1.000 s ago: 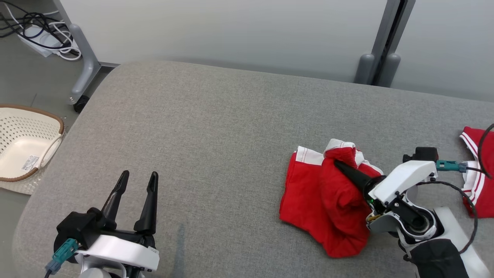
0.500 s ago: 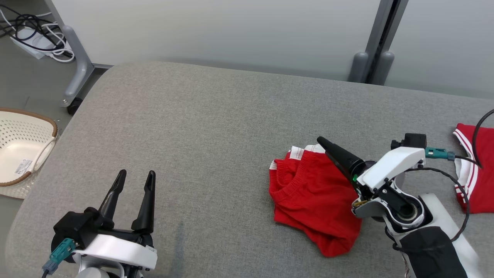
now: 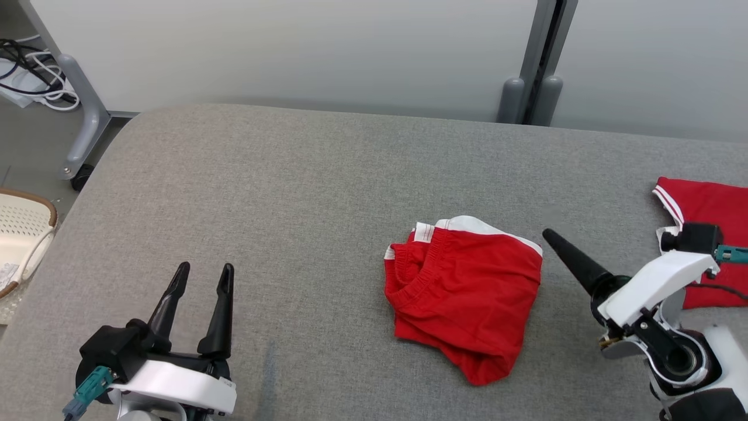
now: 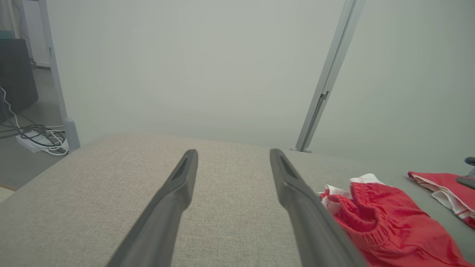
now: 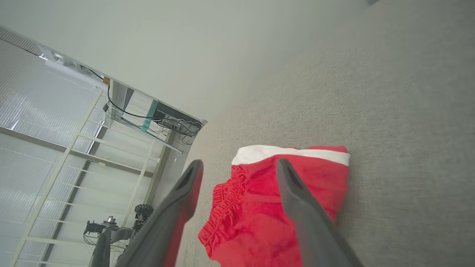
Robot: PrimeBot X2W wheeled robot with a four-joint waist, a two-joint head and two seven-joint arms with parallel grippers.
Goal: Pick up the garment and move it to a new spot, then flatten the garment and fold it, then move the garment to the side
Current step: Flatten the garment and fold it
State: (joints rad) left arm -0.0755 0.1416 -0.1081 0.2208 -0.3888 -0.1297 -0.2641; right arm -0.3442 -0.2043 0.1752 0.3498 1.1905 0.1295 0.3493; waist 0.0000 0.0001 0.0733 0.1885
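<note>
The garment [image 3: 461,292] is a pair of red shorts with white trim and an elastic waistband, lying bunched and folded over on the grey padded table [image 3: 280,187], right of centre. My right gripper [image 3: 552,238] hovers just right of it, tilted toward it and apart from the cloth. In the right wrist view that gripper [image 5: 237,165] is open above the garment [image 5: 259,211], with nothing between its fingers. My left gripper [image 3: 203,273] stands open and empty at the lower left, far from the garment. The left wrist view has the left gripper [image 4: 232,154] open over bare table, the garment [image 4: 386,222] to its right.
A second red garment with white stripes [image 3: 707,204] lies at the table's right edge, behind my right wrist. A white perforated basket [image 3: 23,234] sits on the floor to the left. Cables [image 3: 32,76] and a metal frame leg [image 3: 87,128] are at the far left.
My right gripper has opened, let go of the garment and drawn back to the right. The garment has dropped into a flatter heap. The head camera has also shifted.
</note>
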